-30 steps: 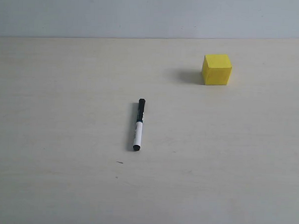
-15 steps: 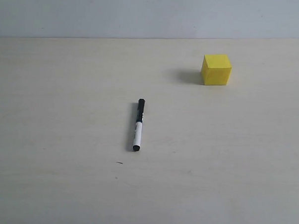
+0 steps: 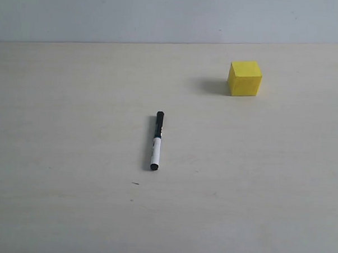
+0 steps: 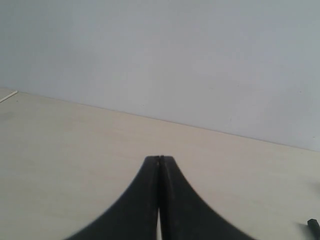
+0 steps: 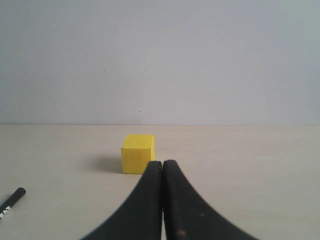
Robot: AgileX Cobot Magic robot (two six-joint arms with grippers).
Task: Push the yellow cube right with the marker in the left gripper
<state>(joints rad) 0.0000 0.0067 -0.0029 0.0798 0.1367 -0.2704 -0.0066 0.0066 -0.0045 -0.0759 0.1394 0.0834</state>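
The marker lies flat on the pale table near its middle, black cap pointing away, held by nothing. The yellow cube sits at the back right, well apart from the marker. Neither arm shows in the exterior view. My left gripper is shut with nothing in it, above bare table; the marker's black tip peeks in at that view's edge. My right gripper is shut and empty too, its tips high over the table and well short of the yellow cube. The marker's cap shows off to one side there.
The pale wooden table ends at a plain grey-white wall behind. A tiny dark fleck lies on the tabletop near the marker's lower end.
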